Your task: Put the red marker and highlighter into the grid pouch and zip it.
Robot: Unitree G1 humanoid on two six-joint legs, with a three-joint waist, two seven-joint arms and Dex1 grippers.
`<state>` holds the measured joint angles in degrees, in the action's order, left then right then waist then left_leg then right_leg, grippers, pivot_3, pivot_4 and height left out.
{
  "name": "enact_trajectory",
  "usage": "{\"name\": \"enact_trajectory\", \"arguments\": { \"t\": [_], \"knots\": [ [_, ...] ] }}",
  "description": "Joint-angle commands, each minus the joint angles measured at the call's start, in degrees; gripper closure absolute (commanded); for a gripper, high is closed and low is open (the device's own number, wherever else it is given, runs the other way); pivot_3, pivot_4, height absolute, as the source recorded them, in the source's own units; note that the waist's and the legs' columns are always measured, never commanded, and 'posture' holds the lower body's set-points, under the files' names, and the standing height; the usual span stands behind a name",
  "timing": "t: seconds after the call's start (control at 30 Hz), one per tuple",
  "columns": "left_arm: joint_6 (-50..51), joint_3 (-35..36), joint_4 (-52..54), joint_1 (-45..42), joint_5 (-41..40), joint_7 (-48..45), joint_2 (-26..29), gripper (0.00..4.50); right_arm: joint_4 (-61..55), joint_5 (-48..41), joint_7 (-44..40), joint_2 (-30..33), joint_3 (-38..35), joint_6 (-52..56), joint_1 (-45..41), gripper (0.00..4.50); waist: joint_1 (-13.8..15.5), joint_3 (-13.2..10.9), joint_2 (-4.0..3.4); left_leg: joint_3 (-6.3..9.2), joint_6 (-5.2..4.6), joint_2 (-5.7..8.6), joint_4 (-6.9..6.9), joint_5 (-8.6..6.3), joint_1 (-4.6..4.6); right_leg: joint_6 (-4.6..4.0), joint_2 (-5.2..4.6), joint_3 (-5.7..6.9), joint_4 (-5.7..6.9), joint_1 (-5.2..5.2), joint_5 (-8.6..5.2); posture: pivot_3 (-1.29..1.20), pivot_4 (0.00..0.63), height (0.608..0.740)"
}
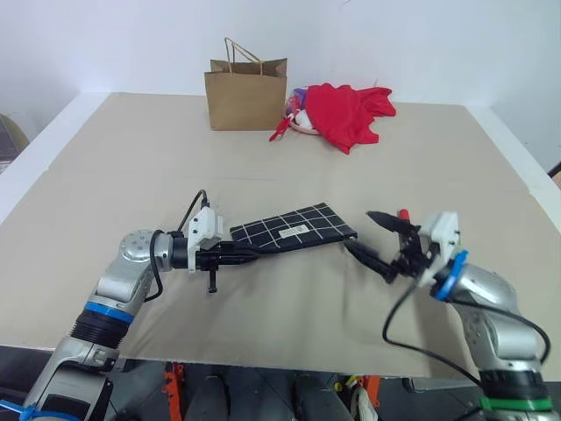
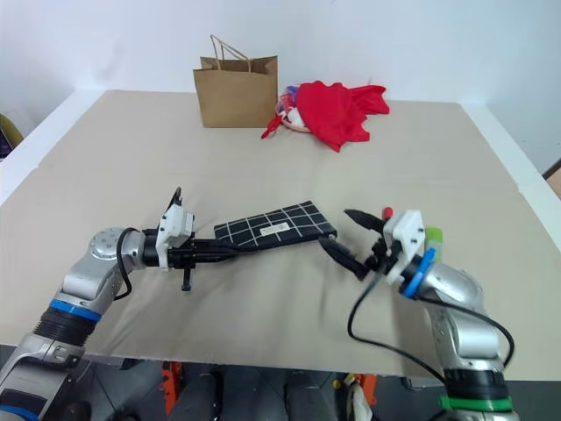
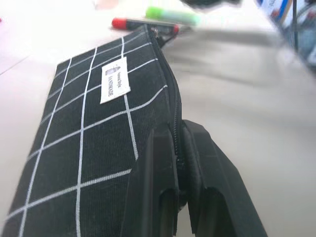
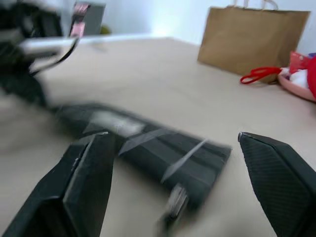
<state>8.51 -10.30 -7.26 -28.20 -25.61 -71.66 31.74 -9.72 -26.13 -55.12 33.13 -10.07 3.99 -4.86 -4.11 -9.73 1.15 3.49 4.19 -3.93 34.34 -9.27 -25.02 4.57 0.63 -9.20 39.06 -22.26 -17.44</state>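
Observation:
The grid pouch [image 1: 294, 228], black with thin white lines and a small white label, lies across the middle of the table. My left gripper [image 1: 252, 253] is shut on its left end, and in the left wrist view the fingers [image 3: 158, 163] pinch the zipper edge. My right gripper [image 1: 361, 232] stands open just off the pouch's right end, with nothing between its fingers [image 4: 94, 168]. The red marker [image 2: 387, 212] and the lime-green highlighter [image 2: 433, 235] lie on the table behind the right gripper, mostly hidden by it. In the left wrist view both lie beyond the pouch's far end.
A brown paper bag [image 1: 246, 92] stands at the back of the table [image 1: 131, 158]. Beside it on the right is a red cloth heap [image 1: 346, 112]. The table's front edge runs just under both arms.

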Motion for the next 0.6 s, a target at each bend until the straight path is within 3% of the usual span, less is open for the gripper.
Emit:
{"name": "enact_trajectory", "arguments": {
  "t": [0.03, 0.33, 0.47, 0.53, 0.57, 0.6],
  "knots": [
    [3.7, 2.1, 3.5, -0.6, -2.5, -1.2, 0.7, 4.5, -2.6, 3.4, -4.6, 1.7, 1.0, -9.3, 4.0, 0.07, -0.3, 0.0, -0.02, 0.0, 0.0, 0.0, 0.02, 0.0, 0.03, 0.02, 0.0, 0.0, 0.0, 0.02, -0.01, 0.0, 0.15, 0.74],
    [6.1, 2.7, 5.7, -0.3, -2.5, -1.7, 0.9, 4.5, 3.4, 7.2, -2.8, -0.1, 1.1, -20.9, 4.1, 0.07, -0.4, -0.1, -0.08, -0.01, 0.09, 0.01, 0.1, 0.23, 0.36, 0.03, -0.02, -0.01, 0.01, 0.36, 0.2, 0.0, 0.15, 0.74],
    [7.0, 3.0, 6.8, -0.2, -2.9, -1.4, 0.7, 4.5, 6.4, 9.1, -3.4, 0.1, 2.2, -25.0, 3.6, 1.05, -0.4, -0.1, -0.09, 0.0, 0.09, 0.02, 0.05, 0.22, 0.35, 0.04, -0.03, -0.01, 0.01, 0.35, 0.16, 0.0, 0.15, 0.74],
    [7.5, 3.1, 7.3, -0.3, -3.1, -1.3, 0.7, 4.5, 8.3, 9.9, -3.6, 0.3, 2.5, -26.9, 3.2, 2.09, -0.3, -0.1, -0.1, 0.0, 0.08, 0.02, 0.03, 0.22, 0.35, 0.04, -0.03, -0.01, 0.01, 0.35, 0.13, 0.0, 0.15, 0.74],
    [7.7, 3.1, 7.5, -0.2, -3.1, -1.4, 0.7, 4.5, 9.3, 10.3, -3.5, 0.3, 2.4, -28.2, 2.9, 2.24, -0.3, -0.1, -0.1, 0.0, 0.08, 0.02, 0.03, 0.22, 0.34, 0.04, -0.03, -0.01, 0.01, 0.35, 0.13, 0.0, 0.15, 0.74],
    [7.8, 3.2, 7.7, -0.2, -3.2, -1.4, 0.8, 4.5, 10.0, 10.5, -3.5, 0.6, 2.4, -29.3, 2.8, 2.81, -0.3, -0.1, -0.1, 0.0, 0.08, 0.02, 0.03, 0.22, 0.34, 0.04, -0.03, -0.01, 0.01, 0.35, 0.12, 0.0, 0.15, 0.74]
  ]
}}
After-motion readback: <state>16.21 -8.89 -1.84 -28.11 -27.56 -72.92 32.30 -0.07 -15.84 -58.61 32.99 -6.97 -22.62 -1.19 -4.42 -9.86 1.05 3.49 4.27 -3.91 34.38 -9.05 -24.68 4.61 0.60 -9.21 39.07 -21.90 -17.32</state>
